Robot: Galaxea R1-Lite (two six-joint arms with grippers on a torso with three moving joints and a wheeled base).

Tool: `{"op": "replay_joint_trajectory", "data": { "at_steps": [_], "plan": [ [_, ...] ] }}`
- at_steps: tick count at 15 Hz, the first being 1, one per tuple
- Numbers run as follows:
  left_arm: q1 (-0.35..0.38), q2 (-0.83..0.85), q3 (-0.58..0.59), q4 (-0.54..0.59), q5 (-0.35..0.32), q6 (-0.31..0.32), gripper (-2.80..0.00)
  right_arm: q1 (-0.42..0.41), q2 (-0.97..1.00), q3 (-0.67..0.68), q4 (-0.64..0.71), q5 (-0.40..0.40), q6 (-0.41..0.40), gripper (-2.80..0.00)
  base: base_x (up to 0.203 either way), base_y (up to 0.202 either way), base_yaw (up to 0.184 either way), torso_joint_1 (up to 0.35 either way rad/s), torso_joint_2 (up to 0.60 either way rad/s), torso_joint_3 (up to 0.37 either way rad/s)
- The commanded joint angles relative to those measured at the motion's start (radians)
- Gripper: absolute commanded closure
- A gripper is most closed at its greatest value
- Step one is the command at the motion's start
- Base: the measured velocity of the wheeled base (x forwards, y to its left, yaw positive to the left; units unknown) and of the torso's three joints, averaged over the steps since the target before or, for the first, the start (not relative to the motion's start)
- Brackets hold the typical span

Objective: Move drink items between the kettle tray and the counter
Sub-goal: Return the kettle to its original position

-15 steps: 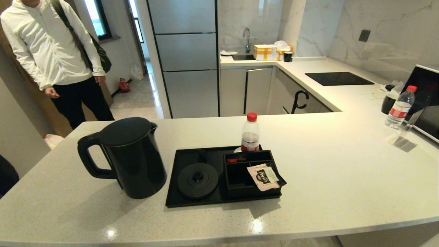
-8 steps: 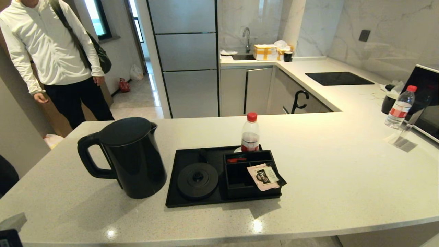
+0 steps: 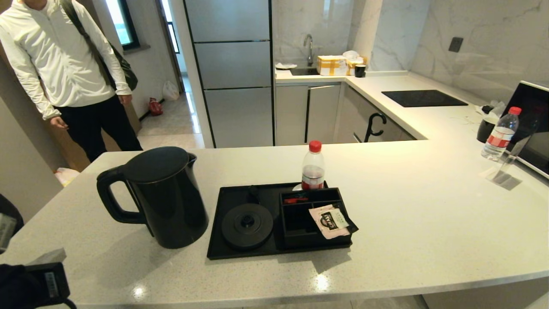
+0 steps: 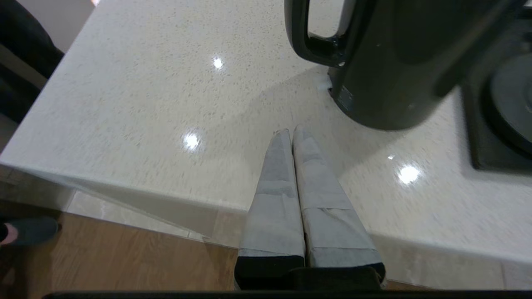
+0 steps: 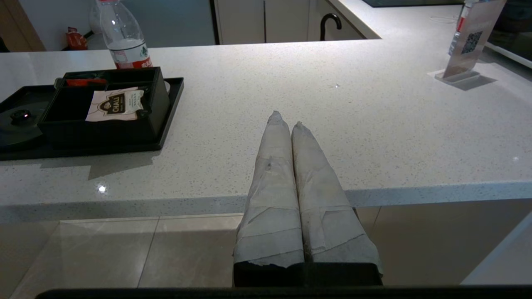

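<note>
The black kettle (image 3: 158,197) stands upright on the pale counter (image 3: 429,223), just left of the kettle tray (image 3: 218,244), handle turned left. The tray's round base (image 3: 247,226) is bare. A small clear bottle (image 3: 313,167) with a red cap stands at the tray's far edge, behind the compartments. My left gripper (image 4: 289,132) is shut and empty, hovering over the counter's near edge a short way in front of the kettle (image 4: 386,70). Shut and empty too, my right gripper (image 5: 286,118) sits at the counter's front edge, right of the tray (image 5: 166,124).
A pink sachet (image 3: 331,221) lies across the tray's compartments. A second bottle (image 3: 500,134), a dark cup and a clear sign holder (image 3: 506,169) stand at the far right. The black hob (image 3: 422,98) is at the back. A person (image 3: 64,64) stands at the far left.
My left arm has come down into the head view's bottom left corner, towards the kettle. The person has shifted an arm. Kettle, bottle and tray have not moved.
</note>
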Motion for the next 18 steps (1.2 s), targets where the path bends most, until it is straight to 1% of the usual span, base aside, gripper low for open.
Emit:
{"op": "replay_joint_trajectory", "data": {
  "at_steps": [1, 3, 4, 6, 7, 10, 12, 15, 16, 18],
  "plan": [
    [0.001, 0.168, 0.035, -0.178, 0.01, 0.003, 0.0, 0.001, 0.001, 0.031, -0.001, 0.001, -0.001, 0.0, 0.0, 0.0, 0.0, 0.0, 0.0, 0.0],
    [0.002, 0.233, 0.044, -0.279, 0.034, 0.002, 0.0, 0.001, 0.001, 0.031, -0.001, 0.001, -0.001, 0.0, 0.0, 0.0, 0.0, 0.0, 0.0, 0.0],
    [0.002, 0.236, 0.034, -0.288, 0.052, 0.0, 0.0, 0.001, 0.001, 0.031, -0.001, 0.001, -0.001, 0.0, 0.0, 0.0, 0.0, 0.0, 0.0, 0.0],
    [0.009, 0.242, 0.031, -0.289, 0.062, -0.011, 0.0, 0.002, 0.001, 0.031, -0.001, 0.001, -0.001, 0.0, 0.0, 0.0, 0.0, 0.0, 0.0, 0.0],
    [0.02, 0.248, 0.032, -0.289, 0.073, -0.03, 0.0, 0.001, 0.001, 0.031, -0.001, 0.001, -0.001, 0.0, 0.0, 0.0, 0.0, 0.0, 0.0, 0.0],
    [0.029, 0.265, 0.04, -0.29, 0.076, -0.039, 0.0, 0.001, 0.001, 0.032, -0.001, 0.001, -0.001, 0.0, 0.0, 0.0, 0.0, 0.0, 0.0, 0.0],
    [0.034, 0.294, 0.037, -0.328, 0.069, -0.035, 0.0, 0.001, 0.001, 0.032, -0.001, 0.001, -0.001, 0.0, 0.0, 0.0, 0.0, 0.0, 0.0, 0.0],
    [0.035, 0.399, 0.047, -0.458, 0.072, -0.026, 0.0, 0.001, 0.001, 0.032, -0.001, 0.001, -0.001, 0.0, 0.0, 0.0, 0.0, 0.0, 0.0, 0.0],
    [0.038, 0.457, 0.059, -0.523, 0.073, -0.023, 0.0, 0.001, 0.001, 0.032, -0.001, 0.001, -0.001, 0.0, 0.0, 0.0, 0.0, 0.0, 0.0, 0.0],
    [0.039, 0.579, 0.1, -0.702, 0.074, -0.008, 0.0, 0.001, 0.001, 0.031, -0.001, 0.001, -0.001, 0.0, 0.0, 0.0, 0.0, 0.0, 0.0, 0.0]
  ]
}}
